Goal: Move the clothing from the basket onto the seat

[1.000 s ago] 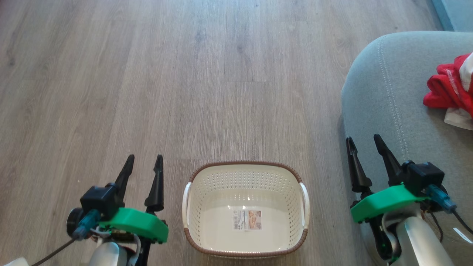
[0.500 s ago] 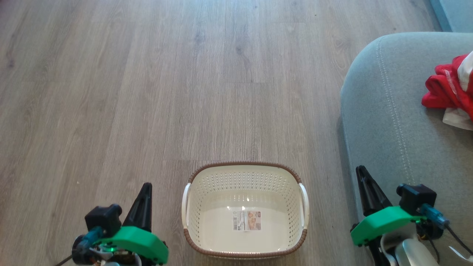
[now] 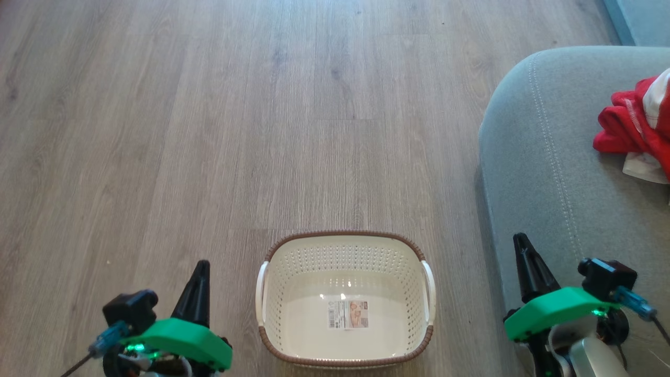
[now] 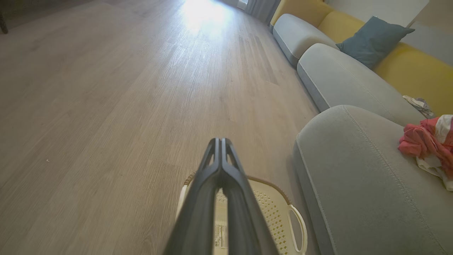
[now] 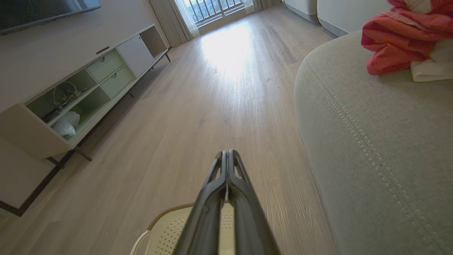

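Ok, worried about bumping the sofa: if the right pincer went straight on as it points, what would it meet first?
Probably nothing soon: the right pincer points along the wood floor, with the seat off to its right; depth is unclear.

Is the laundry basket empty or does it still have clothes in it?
Empty: the basket shows its bare floor and label; the clothing lies on the seat.
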